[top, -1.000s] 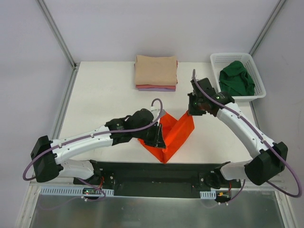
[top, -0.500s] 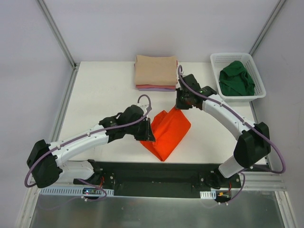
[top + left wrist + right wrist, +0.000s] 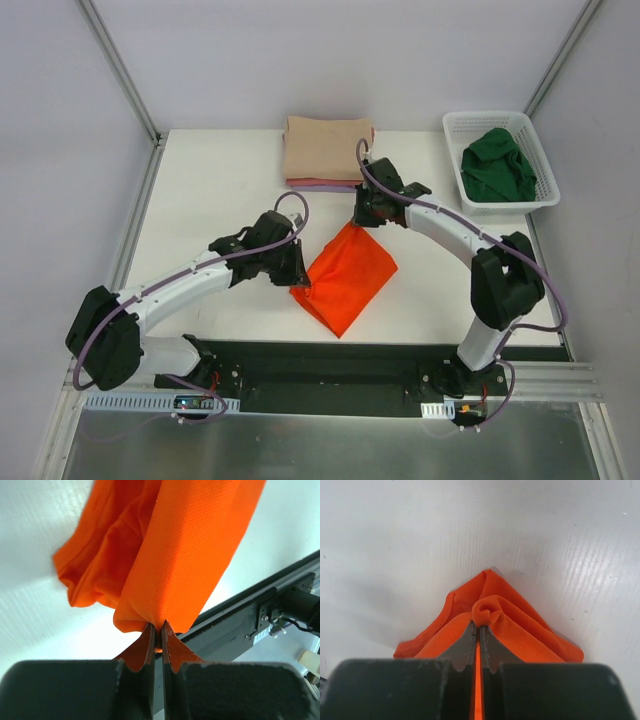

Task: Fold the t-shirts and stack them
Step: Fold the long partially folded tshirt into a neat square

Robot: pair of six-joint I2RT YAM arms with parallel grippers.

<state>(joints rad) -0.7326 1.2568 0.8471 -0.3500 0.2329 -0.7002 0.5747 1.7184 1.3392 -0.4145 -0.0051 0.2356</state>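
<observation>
The bright orange t-shirt (image 3: 345, 278) lies folded in the middle of the table near the front. My left gripper (image 3: 297, 281) is shut on its left corner; in the left wrist view the cloth (image 3: 175, 555) hangs from the closed tips (image 3: 159, 627). My right gripper (image 3: 360, 219) is shut on the far corner; in the right wrist view a bunched fold (image 3: 492, 611) sits pinched at the tips (image 3: 479, 628). A folded stack with a beige t-shirt (image 3: 328, 148) on top, pink and lavender edges below, lies at the back. A dark green t-shirt (image 3: 497, 166) lies in the basket.
The white mesh basket (image 3: 535, 140) stands at the back right of the white table (image 3: 210, 190). A black base rail (image 3: 330, 365) runs along the near edge and shows in the left wrist view (image 3: 250, 615). Enclosure walls rise on three sides.
Both grippers have moved left, carrying the orange shirt's top layer over. The shirt has gone from a raised V shape to a flat folded diamond.
</observation>
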